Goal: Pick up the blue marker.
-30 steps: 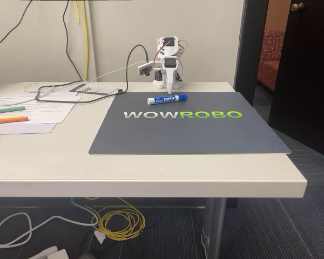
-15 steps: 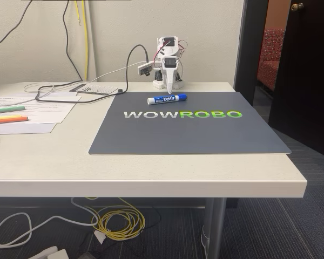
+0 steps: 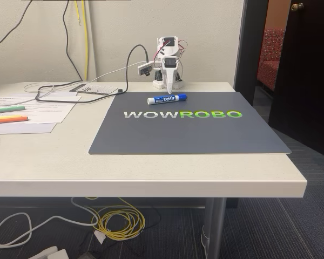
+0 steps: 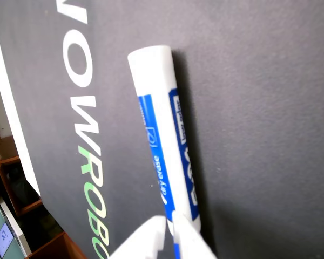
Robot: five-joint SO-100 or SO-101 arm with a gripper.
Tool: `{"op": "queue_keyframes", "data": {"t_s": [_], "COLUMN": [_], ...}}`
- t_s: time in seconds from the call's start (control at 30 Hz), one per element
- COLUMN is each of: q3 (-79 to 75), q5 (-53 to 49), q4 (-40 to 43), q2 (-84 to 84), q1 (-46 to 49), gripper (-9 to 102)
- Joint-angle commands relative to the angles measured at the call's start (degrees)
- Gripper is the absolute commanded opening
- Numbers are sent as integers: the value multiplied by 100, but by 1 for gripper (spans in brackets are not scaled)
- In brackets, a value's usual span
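Tabletop (image 3: 151, 167) carries grey WOWROBO mat (image 3: 189, 135). Blue marker (image 3: 167, 99) lies flat near mat's 12 o'clock edge. Gripper (image 3: 169, 87) hangs tip-down just behind it, fingertips nearly together, clamping nothing. Wrist view: gripper (image 4: 169, 229) at 6 o'clock, marker (image 4: 164, 140) running toward 12.

Even, soft indoor light and sharp focus in the fixed view; the wrist view is bright, with the white-barrelled blue marker (image 4: 164, 145) casting a narrow shadow rightward.
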Motion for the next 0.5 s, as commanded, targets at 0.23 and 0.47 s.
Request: {"op": "queue_keyframes", "data": {"t_s": [0.23, 0.47], "q3": [-9, -9], "q5": [-35, -35], "q4": [-62, -62], "q2": [343, 343], "q1": [-18, 0], "gripper": [0, 0]}}
